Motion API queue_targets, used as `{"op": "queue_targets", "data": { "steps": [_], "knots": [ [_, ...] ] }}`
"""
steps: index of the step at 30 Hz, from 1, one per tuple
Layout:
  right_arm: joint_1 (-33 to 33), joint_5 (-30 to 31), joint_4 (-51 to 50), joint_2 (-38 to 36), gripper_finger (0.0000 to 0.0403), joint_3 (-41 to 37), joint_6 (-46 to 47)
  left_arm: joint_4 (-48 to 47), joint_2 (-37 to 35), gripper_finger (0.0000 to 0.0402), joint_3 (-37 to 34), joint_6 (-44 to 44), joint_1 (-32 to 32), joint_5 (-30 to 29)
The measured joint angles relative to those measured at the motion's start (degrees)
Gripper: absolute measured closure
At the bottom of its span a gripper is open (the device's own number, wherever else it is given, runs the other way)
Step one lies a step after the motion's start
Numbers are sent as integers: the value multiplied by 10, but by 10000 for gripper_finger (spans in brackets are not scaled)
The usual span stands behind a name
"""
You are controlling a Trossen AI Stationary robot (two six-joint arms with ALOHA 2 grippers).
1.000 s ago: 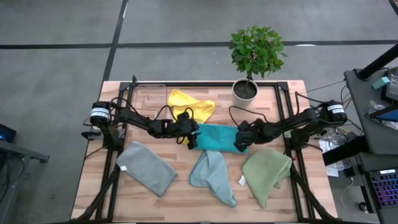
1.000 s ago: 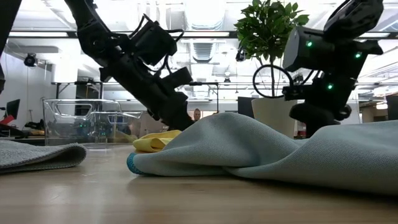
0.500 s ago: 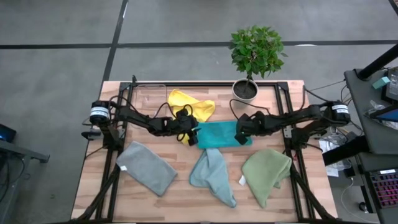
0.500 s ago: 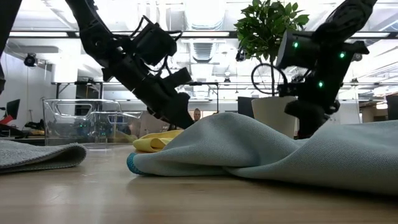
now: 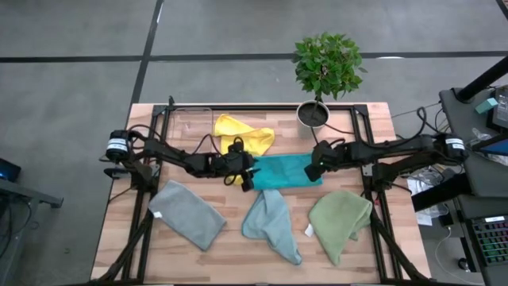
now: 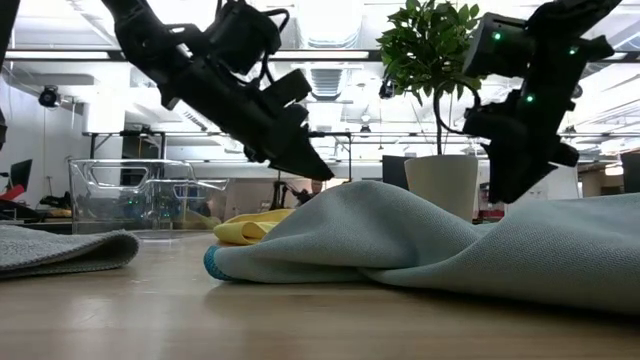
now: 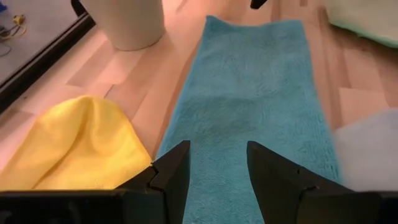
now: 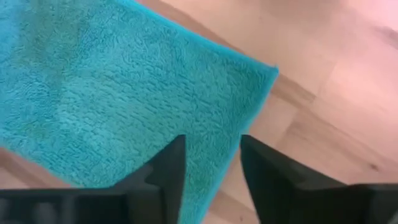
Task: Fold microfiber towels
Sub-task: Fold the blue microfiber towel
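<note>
A teal towel (image 5: 284,171) lies flat on the table's middle as a folded strip, also seen in the left wrist view (image 7: 255,99) and the right wrist view (image 8: 112,93). My left gripper (image 5: 248,175) (image 7: 217,174) hangs open over its left end. My right gripper (image 5: 313,168) (image 8: 212,168) hangs open over its right end, beside a corner (image 8: 270,70). Both fingertips are raised off the cloth in the low view (image 6: 315,170) (image 6: 500,190). A yellow towel (image 5: 242,135) lies crumpled just beyond the left gripper.
A grey towel (image 5: 186,214), a light blue towel (image 5: 272,224) and an olive green towel (image 5: 340,222) lie along the near side. A potted plant (image 5: 313,115) stands at the far edge. A clear bin (image 6: 150,195) stands at the far left.
My right gripper has risen off the teal towel's right end, turning as it went. My left gripper has risen a little above the towel's left end. The teal towel stays flat on the table.
</note>
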Motion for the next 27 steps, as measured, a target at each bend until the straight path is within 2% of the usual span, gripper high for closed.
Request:
{"op": "queue_targets", "data": {
  "steps": [6,11,18,27],
  "knots": [
    [-26,-36,0,11,161,-5,-13,3,-1,259,-1,-1,-10,0],
    [-60,-72,11,12,124,-27,-33,3,-1,259,-1,-1,-16,0],
    [-102,-154,112,12,113,-85,-47,3,-1,259,-2,-1,-17,0],
    [-110,-181,213,10,113,-128,-53,4,-1,259,-2,0,-18,0]
  ]
}}
